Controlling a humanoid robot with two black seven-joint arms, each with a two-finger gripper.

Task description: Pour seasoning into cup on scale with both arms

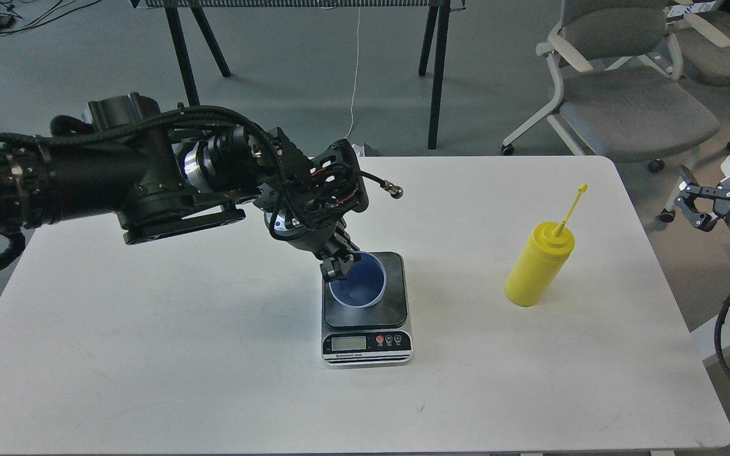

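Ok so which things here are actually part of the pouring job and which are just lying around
Part of the job:
- yellow squeeze bottle
- light blue cup, on the scale
- kitchen scale
- left gripper, at the cup's rim
- right gripper, off the table's right edge

Just lying about:
- grey office chairs
- white table
- black trestle legs

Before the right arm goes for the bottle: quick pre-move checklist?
1. Cup on scale platform: ok.
2. Cup upright: no, tilted towards the front; mouth open: ok.
3. Left gripper at the cup's rim; jaws gripping or free: cannot tell.
4. Seasoning bottle upright on table, apart from scale: ok.
5. Bottle cap off nozzle: ok, strap sticks up.
6. Right gripper open, clear of bottle: ok.
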